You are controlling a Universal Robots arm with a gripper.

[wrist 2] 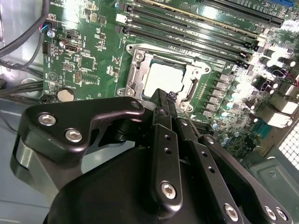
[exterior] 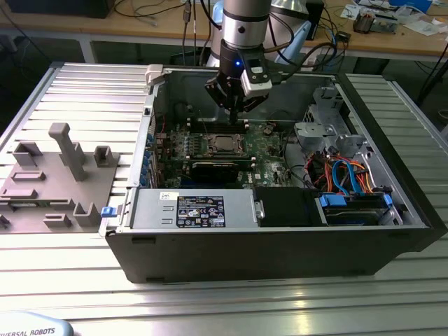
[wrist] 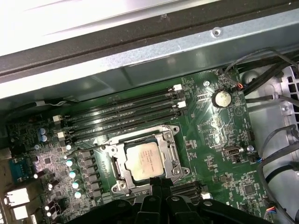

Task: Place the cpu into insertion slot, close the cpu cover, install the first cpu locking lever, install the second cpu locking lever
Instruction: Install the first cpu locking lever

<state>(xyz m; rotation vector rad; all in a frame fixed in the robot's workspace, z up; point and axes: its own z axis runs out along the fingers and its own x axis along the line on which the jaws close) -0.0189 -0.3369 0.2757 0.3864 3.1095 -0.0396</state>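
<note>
One cpu (wrist: 144, 160) flat in insertion slot (wrist: 122, 179), cpu cover (wrist: 172, 154) down

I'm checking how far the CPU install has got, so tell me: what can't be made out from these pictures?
- Near edge of the insertion slot: hidden in both wrist views behind the gripper.
- Whether the cpu cover is latched: too small in the exterior view, partly blocked in the second wrist view.
- Locking levers: thin wires around the socket, positions unclear.
- The cpu sits in the socket; its lower edge is covered.

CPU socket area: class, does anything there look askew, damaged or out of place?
Nothing stands out. The cpu lies flat and square in the insertion slot, with the cpu cover down around it.
</note>
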